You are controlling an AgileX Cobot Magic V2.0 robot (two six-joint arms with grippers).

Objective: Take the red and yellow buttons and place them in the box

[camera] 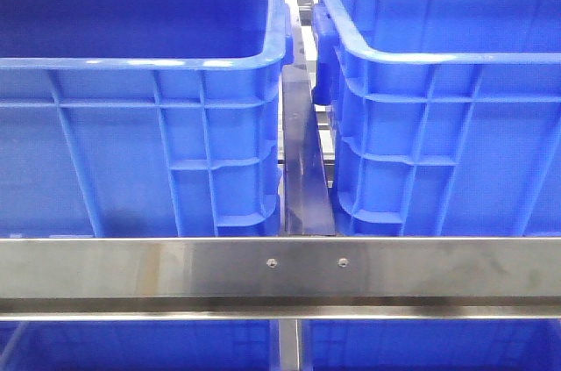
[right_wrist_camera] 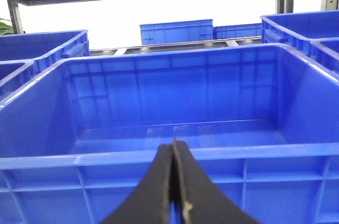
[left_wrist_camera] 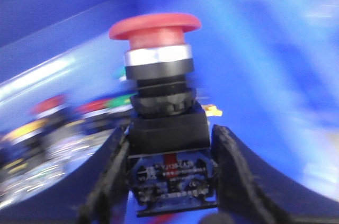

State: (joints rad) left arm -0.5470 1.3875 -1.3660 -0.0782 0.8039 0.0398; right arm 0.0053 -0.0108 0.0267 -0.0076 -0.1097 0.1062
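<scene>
Warehouse-style parts storage: steel shelving rail (camera: 280,267), rows of blue crates (right_wrist_camera: 175,30).

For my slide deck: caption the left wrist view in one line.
Left gripper jaws clamp the black base of a red button, with more buttons blurred behind in a blue crate.

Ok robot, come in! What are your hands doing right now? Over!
Left gripper shut on red button, inside a blue crate. Right gripper shut, empty, facing the box. More buttons blurred behind. Nothing seen in the way.
</scene>
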